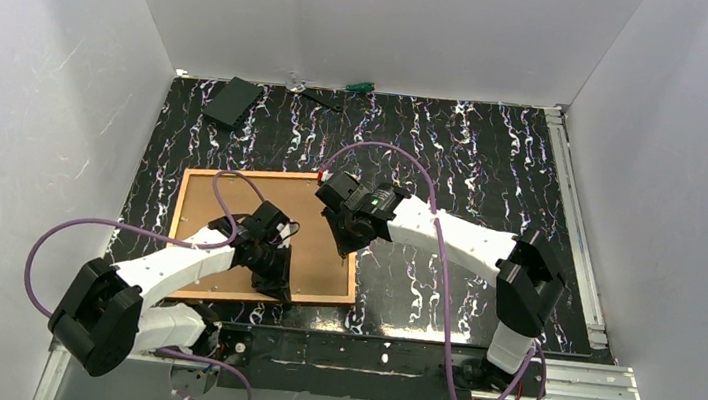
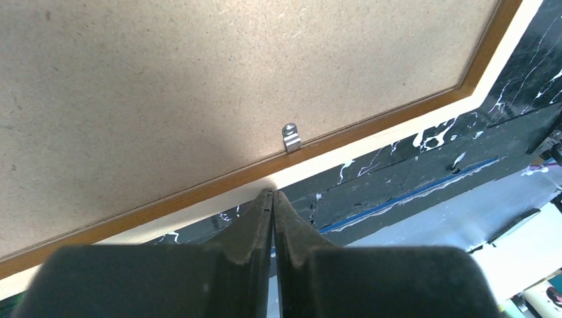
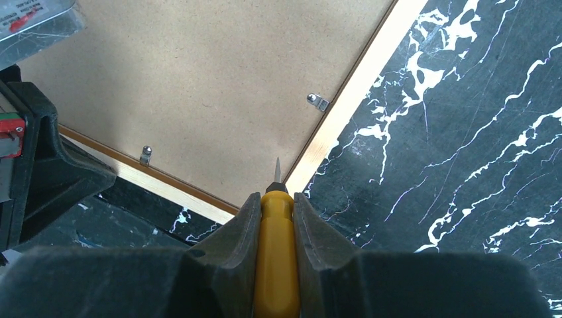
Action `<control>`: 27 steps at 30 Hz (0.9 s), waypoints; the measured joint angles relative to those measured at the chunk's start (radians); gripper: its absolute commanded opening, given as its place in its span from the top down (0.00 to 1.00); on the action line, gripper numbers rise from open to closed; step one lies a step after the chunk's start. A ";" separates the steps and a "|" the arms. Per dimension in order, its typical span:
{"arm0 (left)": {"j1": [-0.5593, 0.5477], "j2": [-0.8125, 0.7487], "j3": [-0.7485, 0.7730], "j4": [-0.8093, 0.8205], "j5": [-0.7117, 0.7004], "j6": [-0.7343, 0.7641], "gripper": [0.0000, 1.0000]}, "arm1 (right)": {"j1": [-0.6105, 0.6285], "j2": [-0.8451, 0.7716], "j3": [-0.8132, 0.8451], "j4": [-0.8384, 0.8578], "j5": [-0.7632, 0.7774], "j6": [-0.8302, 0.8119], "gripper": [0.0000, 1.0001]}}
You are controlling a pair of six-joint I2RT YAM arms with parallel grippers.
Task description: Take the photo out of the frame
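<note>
Item: thin orange-brown wooden frame (image 2: pixel 166 204), lying face down on the black white-veined marbled table (image 3: pixel 464 132).
Contents: the photo (image 2: pixel 166 86), only its plain brown board back showing, seated inside the rails. The printed side is hidden.
Fastenings: small silver metal clips. One (image 2: pixel 290 137) sits on the near rail at the seam of board and wood. One more (image 3: pixel 318 101) (image 3: pixel 145 154) shows in my right wrist view, on the right rail of the near right corner.
Left pincer (image 2: pixel 272 195): closed, fingers pressed together with nothing between them. It hangs over the near rail, just beside the first clip and not touching it.
Right pincer (image 3: pixel 277 199): gripping a yellow-handled screwdriver (image 3: pixel 277 265). The thin tip points at the edge of the board by the right rail, between the two corner clips.
Step in hand: freeing the clips, as I judge it; the photo is not yet lifted.
Next move: I expect to set the screwdriver tip against a clip and turn or lever it off the board. My closed left fingers can nudge the near clip or hold the rail steady.
Caution: keep the tip off the board, which likely dents easily.
</note>
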 measured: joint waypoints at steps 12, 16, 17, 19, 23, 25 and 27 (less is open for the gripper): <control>-0.002 0.017 -0.004 -0.044 -0.019 -0.051 1.00 | 0.000 0.066 0.021 0.008 0.079 -0.009 0.99; -0.006 0.061 -0.026 -0.103 -0.058 -0.058 1.00 | 0.001 0.102 0.068 -0.007 0.122 -0.031 0.99; -0.006 0.072 -0.027 -0.116 -0.068 -0.063 1.00 | 0.000 0.115 0.083 -0.008 0.140 -0.038 0.99; -0.006 0.078 -0.027 -0.124 -0.073 -0.074 1.00 | -0.005 0.149 0.126 -0.013 0.172 -0.054 0.99; -0.006 0.076 -0.027 -0.125 -0.077 -0.085 1.00 | -0.010 0.195 0.175 -0.016 0.252 -0.093 0.99; -0.006 0.069 -0.027 -0.126 -0.084 -0.084 1.00 | -0.014 0.200 0.177 -0.004 0.276 -0.113 0.99; -0.006 0.060 -0.027 -0.127 -0.097 -0.083 1.00 | -0.018 0.203 0.177 0.005 0.299 -0.134 0.99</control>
